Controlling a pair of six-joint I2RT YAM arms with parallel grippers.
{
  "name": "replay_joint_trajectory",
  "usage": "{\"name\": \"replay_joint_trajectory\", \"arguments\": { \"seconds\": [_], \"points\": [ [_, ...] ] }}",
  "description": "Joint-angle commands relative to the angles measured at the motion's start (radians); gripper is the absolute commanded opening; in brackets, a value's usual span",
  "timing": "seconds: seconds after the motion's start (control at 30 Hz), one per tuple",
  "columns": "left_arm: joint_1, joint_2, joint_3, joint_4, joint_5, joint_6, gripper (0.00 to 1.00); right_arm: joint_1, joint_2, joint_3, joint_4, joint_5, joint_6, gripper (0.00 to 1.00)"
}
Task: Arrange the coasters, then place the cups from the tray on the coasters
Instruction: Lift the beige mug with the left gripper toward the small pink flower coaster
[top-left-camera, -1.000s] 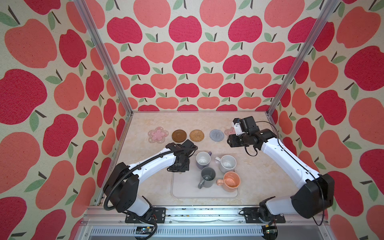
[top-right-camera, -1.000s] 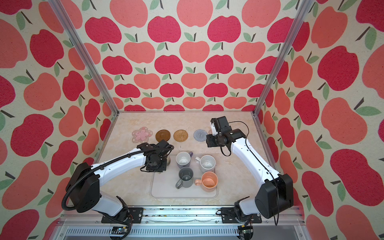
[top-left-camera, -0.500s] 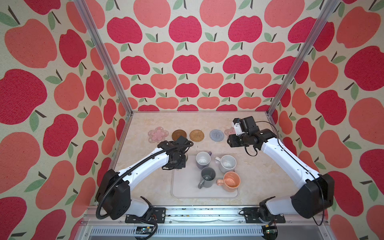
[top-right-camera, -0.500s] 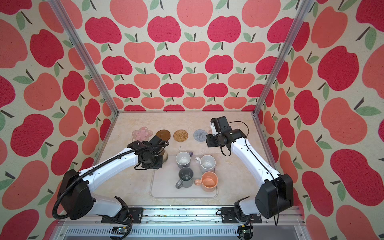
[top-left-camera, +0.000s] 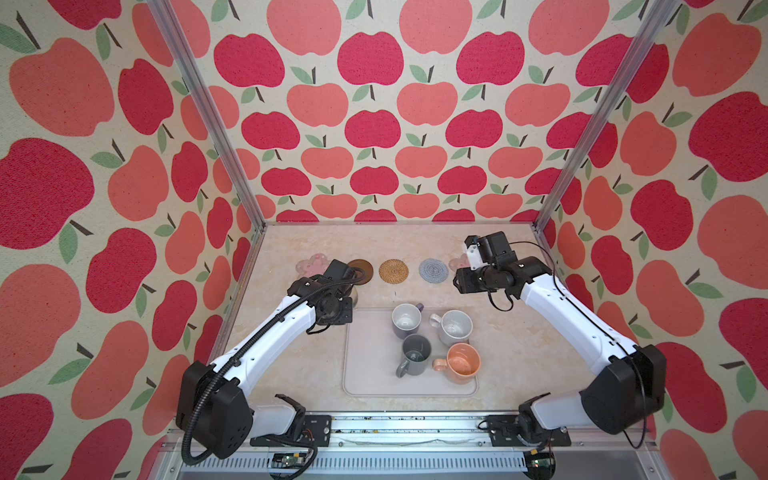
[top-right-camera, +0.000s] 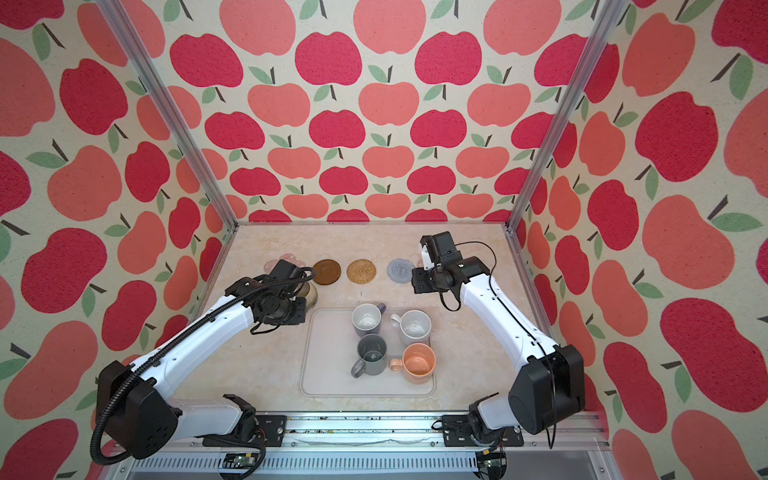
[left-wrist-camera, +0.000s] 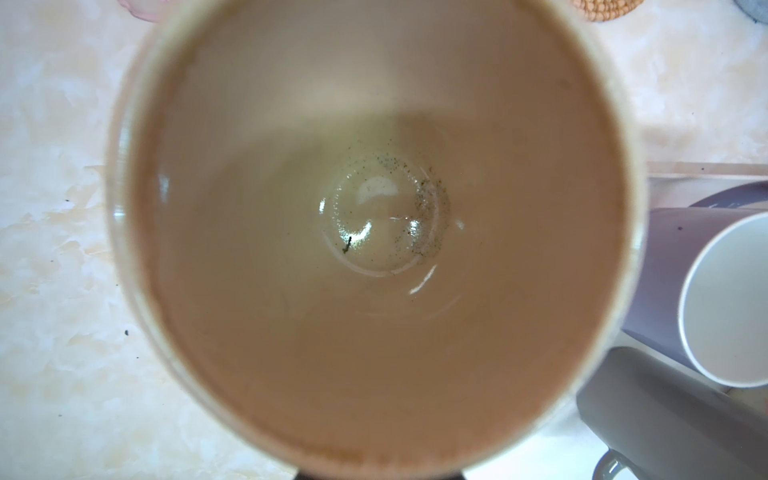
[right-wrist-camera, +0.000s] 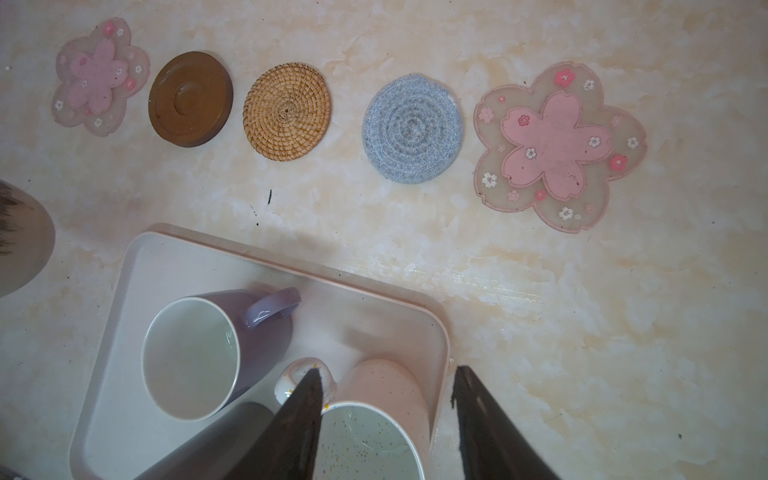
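Note:
My left gripper (top-left-camera: 346, 299) is shut on the rim of the squat beige-olive cup (top-left-camera: 354, 293), whose inside (left-wrist-camera: 374, 232) fills the left wrist view. It hangs just off the tray's (top-left-camera: 365, 374) far left corner, near the brown coaster (top-left-camera: 362, 270). The coasters lie in a row: pink flower (right-wrist-camera: 99, 79), brown (right-wrist-camera: 190, 98), rattan (right-wrist-camera: 286, 110), grey-blue (right-wrist-camera: 412, 129), pink flower (right-wrist-camera: 559, 145). On the tray stand the lavender (top-left-camera: 406, 320), white speckled (top-left-camera: 456, 327), dark grey (top-left-camera: 415, 353) and peach (top-left-camera: 463, 362) cups. My right gripper (right-wrist-camera: 386, 386) hovers open, high over the tray's far right corner.
Apple-patterned walls and metal corner posts (top-left-camera: 582, 137) enclose the marble-look tabletop (top-left-camera: 519, 353). The left arm (top-left-camera: 266, 345) stretches from the front left, the right arm (top-left-camera: 569, 316) from the front right. Both arm bases sit on a rail (top-left-camera: 382, 428) at the front edge.
The left arm has carried the beige-olive cup leftward and a little toward the back, off the tray's corner. The right arm has stayed still with its jaws open.

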Motion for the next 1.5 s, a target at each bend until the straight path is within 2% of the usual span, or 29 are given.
{"name": "replay_joint_trajectory", "arguments": {
  "seconds": [0.0, 0.1, 0.43, 0.73, 1.03, 1.47],
  "points": [
    [0.044, -0.029, 0.024, 0.082, -0.021, 0.069, 0.00, 0.006, -0.009, 0.019, -0.020, 0.031, -0.005, 0.54],
    [0.097, -0.027, 0.033, 0.088, -0.028, 0.115, 0.00, 0.003, -0.014, 0.018, -0.028, 0.047, -0.015, 0.54],
    [0.282, 0.026, 0.087, 0.185, 0.050, 0.204, 0.00, 0.002, -0.001, 0.040, -0.039, 0.072, -0.031, 0.54],
    [0.340, 0.167, 0.173, 0.250, 0.050, 0.311, 0.00, -0.002, 0.040, 0.070, -0.045, 0.074, -0.033, 0.54],
    [0.404, 0.323, 0.286, 0.251, 0.069, 0.310, 0.00, -0.010, 0.072, 0.105, -0.056, 0.085, -0.039, 0.54],
    [0.420, 0.489, 0.393, 0.269, 0.086, 0.306, 0.00, -0.011, 0.139, 0.166, -0.073, 0.081, -0.038, 0.54]
  ]
}}
